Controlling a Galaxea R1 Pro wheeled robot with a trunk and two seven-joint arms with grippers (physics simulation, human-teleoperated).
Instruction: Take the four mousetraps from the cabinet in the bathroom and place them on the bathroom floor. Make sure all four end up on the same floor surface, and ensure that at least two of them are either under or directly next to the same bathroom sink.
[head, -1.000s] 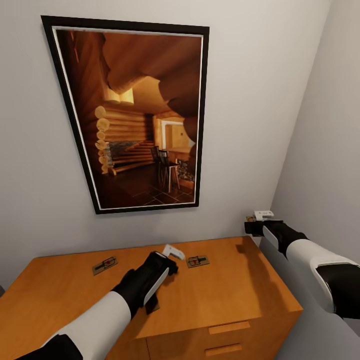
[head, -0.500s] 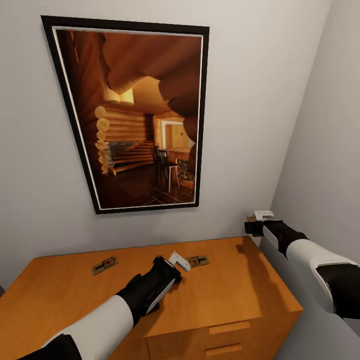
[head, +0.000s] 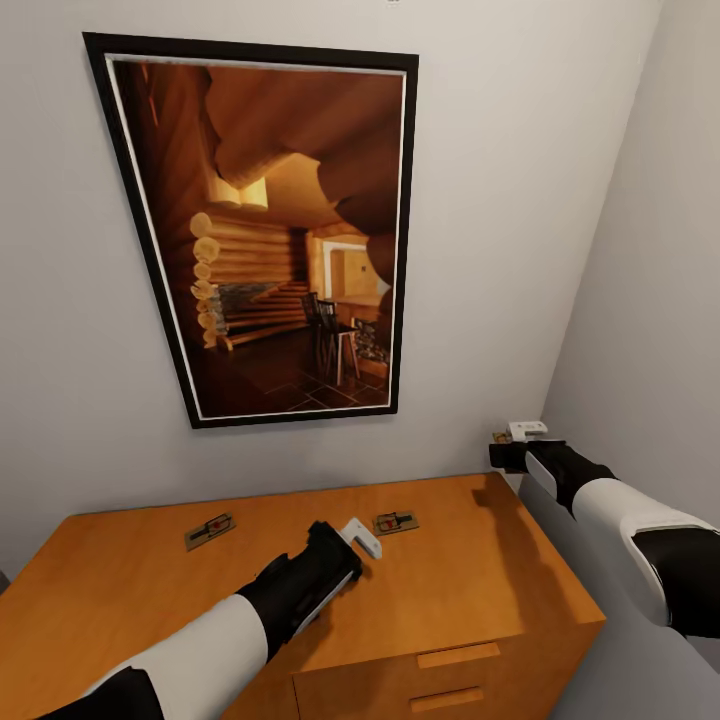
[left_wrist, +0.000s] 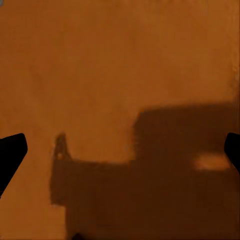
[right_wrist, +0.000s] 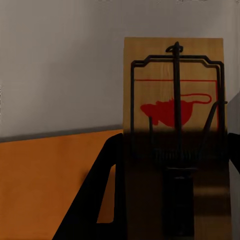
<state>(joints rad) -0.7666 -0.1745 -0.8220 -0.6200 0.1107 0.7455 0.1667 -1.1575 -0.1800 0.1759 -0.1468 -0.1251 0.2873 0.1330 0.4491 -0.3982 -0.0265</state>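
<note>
On the cabinet (head: 470, 600), the orange-brown wooden unit that serves as landmark here, the nearest edge carries two front panels with wooden bar handles (head: 458, 655). Over the middle of the cabinet's flat top reaches the left arm, its black wrist ending in the left hand (head: 362, 536), whose black fingers (head: 366, 541) hang just above the wood. The left wrist view looks straight down at the orange surface and the hand's own shadow, with dark fingertips (left_wrist: 11, 155) at the two far edges of the picture, so this hand is spread wide and grips nothing.

Just beyond that hand, toward the cabinet's back edge, a mousetrap (head: 396, 522) lies flat on the top, close beside the hand's white piece but apart from it. A second mousetrap (head: 210, 530) lies flat farther along the same back strip, toward the cabinet's left end.

Off the cabinet's right rear corner, above the level of its top, the right hand (head: 512, 436) hangs in the air near the side wall. It is closed around a third mousetrap (right_wrist: 172, 130); the right wrist view shows that tan board upright between the dark fingers, black wire and red mark facing the camera.

On the grey wall behind the cabinet hangs a black-framed picture (head: 270, 230) of a log-cabin room.
</note>
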